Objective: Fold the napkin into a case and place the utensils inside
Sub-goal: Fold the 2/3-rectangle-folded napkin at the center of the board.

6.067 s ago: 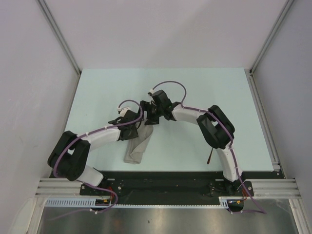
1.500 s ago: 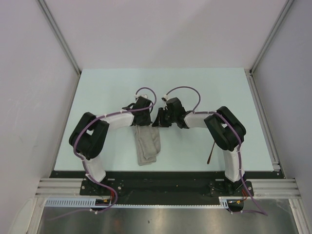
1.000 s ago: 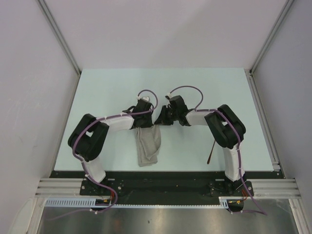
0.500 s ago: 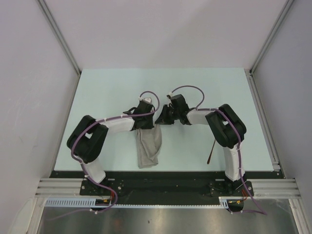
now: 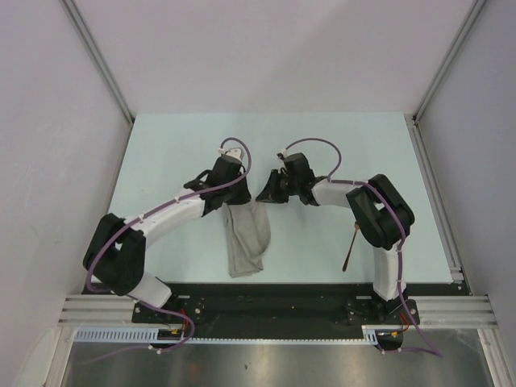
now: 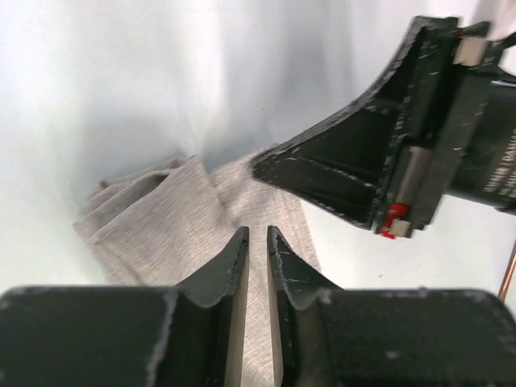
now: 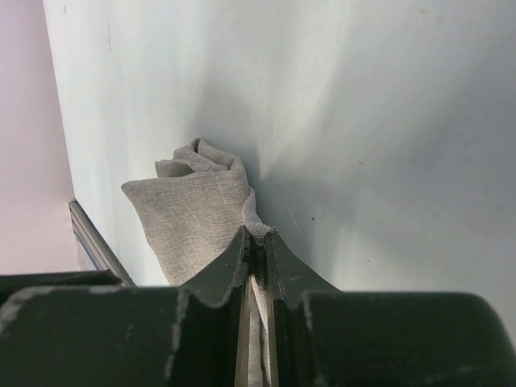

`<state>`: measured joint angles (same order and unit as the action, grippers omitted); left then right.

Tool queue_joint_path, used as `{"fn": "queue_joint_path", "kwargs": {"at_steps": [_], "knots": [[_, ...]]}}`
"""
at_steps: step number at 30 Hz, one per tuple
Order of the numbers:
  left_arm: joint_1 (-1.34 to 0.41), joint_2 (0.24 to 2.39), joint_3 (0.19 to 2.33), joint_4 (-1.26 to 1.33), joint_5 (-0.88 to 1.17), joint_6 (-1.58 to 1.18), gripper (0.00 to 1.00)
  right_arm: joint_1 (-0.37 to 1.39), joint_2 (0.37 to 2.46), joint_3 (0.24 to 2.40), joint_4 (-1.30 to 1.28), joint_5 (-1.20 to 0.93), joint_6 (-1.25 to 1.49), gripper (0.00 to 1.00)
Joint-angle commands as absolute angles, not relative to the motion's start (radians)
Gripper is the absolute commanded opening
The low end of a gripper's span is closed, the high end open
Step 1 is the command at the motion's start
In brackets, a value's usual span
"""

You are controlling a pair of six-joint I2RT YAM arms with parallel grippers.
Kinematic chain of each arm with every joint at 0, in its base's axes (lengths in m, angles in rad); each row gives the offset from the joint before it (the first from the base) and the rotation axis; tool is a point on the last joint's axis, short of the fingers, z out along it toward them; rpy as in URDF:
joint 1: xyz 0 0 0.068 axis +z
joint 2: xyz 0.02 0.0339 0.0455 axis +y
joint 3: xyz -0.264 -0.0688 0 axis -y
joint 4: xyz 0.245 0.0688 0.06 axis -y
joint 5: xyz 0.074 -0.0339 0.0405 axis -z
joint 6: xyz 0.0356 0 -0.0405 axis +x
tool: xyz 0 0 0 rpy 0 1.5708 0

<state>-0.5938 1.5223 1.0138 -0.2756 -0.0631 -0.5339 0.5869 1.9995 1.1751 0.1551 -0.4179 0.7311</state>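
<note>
The napkin [image 5: 247, 236] lies as a narrow grey-beige folded strip in front of the arms, and it also shows in the left wrist view [image 6: 173, 226] and the right wrist view [image 7: 193, 214]. My right gripper [image 5: 267, 196] is shut on the strip's far right corner, with cloth pinched between its tips [image 7: 256, 235]. Just over the far left end, my left gripper [image 5: 229, 201] has its jaws a narrow gap apart [image 6: 258, 240] with nothing between them and the cloth below. A copper fork [image 5: 348, 249] lies right of the napkin, beside the right arm, and its tip shows in the left wrist view [image 6: 509, 274].
The pale table [image 5: 177, 145] has a raised rail along its right edge [image 5: 435, 193] and white walls close on three sides. The right gripper's body [image 6: 387, 161] sits close to the left gripper's fingers.
My left gripper's jaws have closed to a narrow gap above the napkin's far edge. The left arm's elbow has swung out to the left. The right gripper has shut on the cloth.
</note>
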Motion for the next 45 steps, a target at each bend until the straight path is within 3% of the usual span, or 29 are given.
{"fn": "queue_joint_path", "kwargs": {"at_steps": [1, 8, 17, 24, 27, 30, 31, 35, 36, 39, 45], "knots": [[-0.560, 1.505, 0.944, -0.298, -0.058, -0.549, 0.17, 0.609, 1.948, 1.184, 0.176, -0.428, 0.764, 0.03], [-0.528, 1.445, 0.835, -0.235, -0.063, -0.569, 0.15, 0.670, 1.973, 1.213, 0.184, -0.393, 0.886, 0.04], [-0.483, 1.298, 0.786, -0.261, -0.133, -0.598, 0.17, 0.698, 2.042, 1.132, 0.488, -0.405, 1.202, 0.03], [-0.437, 1.336, 0.742, -0.203, -0.059, -0.615, 0.18, 0.732, 2.092, 1.146, 0.529, -0.351, 1.299, 0.05], [-0.436, 1.345, 0.741, -0.173, -0.012, -0.614, 0.23, 0.750, 2.108, 1.147, 0.543, -0.325, 1.318, 0.05], [-0.436, 1.322, 0.727, -0.149, 0.038, -0.611, 0.38, 0.761, 2.131, 1.146, 0.569, -0.310, 1.344, 0.05], [-0.436, 1.306, 0.713, -0.131, 0.050, -0.611, 0.43, 0.765, 2.137, 1.149, 0.575, -0.310, 1.347, 0.07], [-0.436, 1.289, 0.696, -0.136, 0.028, -0.603, 0.46, 0.779, 2.164, 1.132, 0.638, -0.316, 1.371, 0.11], [-0.436, 1.292, 0.696, -0.149, 0.019, -0.603, 0.47, 0.779, 2.166, 1.124, 0.662, -0.314, 1.385, 0.24], [-0.437, 1.281, 0.686, -0.172, -0.030, -0.623, 0.47, 0.781, 2.174, 1.120, 0.686, -0.327, 1.382, 0.36], [-0.437, 1.172, 0.614, -0.201, -0.169, -0.696, 0.47, 0.779, 2.178, 1.112, 0.733, -0.365, 1.370, 0.37]]}}
